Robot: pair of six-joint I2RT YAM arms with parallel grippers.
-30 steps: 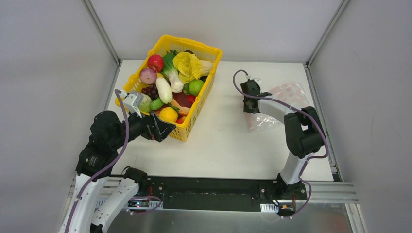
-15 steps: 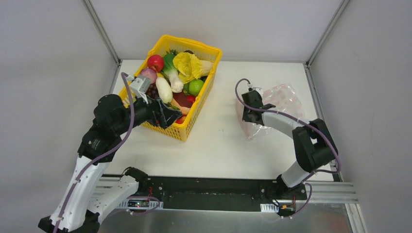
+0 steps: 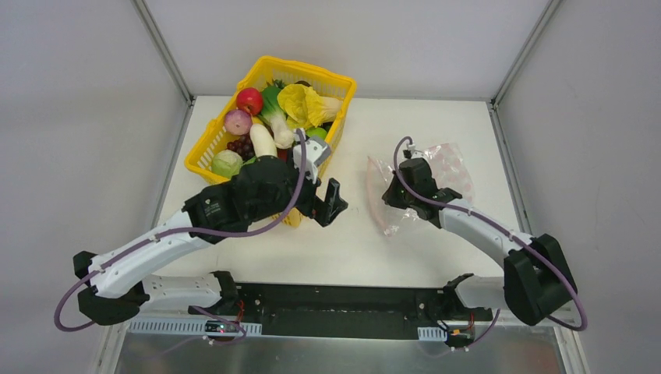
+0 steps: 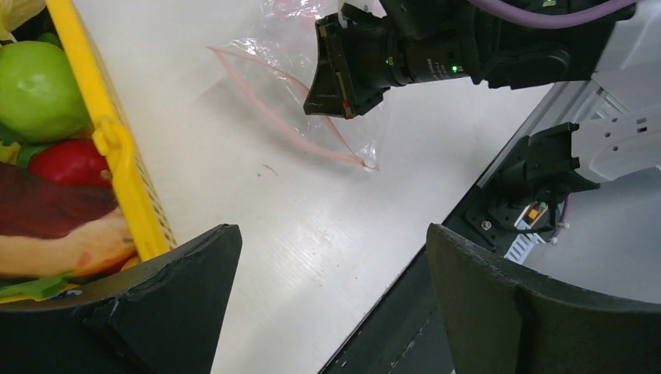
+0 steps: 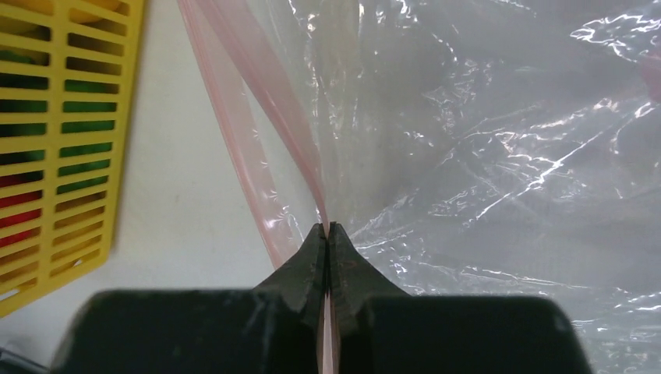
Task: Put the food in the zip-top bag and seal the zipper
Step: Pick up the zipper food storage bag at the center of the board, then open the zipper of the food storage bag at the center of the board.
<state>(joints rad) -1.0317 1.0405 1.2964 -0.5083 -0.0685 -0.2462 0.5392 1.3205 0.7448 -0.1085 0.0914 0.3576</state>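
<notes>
The food (image 3: 304, 105) fills a yellow basket: ruffled cabbage, red apple (image 3: 249, 100), white radish (image 3: 263, 140). A green fruit (image 4: 39, 86) shows in the left wrist view. The clear zip-top bag (image 3: 440, 167) lies on the table right of the basket, with nothing inside. My right gripper (image 3: 392, 196) is shut on its pink zipper (image 5: 273, 93), the strip pinched between the fingertips (image 5: 327, 227). The bag's mouth gapes toward the basket, its two pink edges apart (image 4: 288, 128). My left gripper (image 3: 331, 206) hovers open and holds nothing between basket and bag (image 4: 334, 234).
The yellow mesh basket (image 3: 204, 148) stands at the back left, its near wall (image 4: 117, 148) just left of my left fingers. The table's front edge and the black base rail (image 3: 343, 300) lie close below. Frame posts stand at the back corners.
My left arm swung from the basket's near right corner across to the gap beside the bag. My right gripper closed on the zipper strip and drew the bag leftward and nearer.
</notes>
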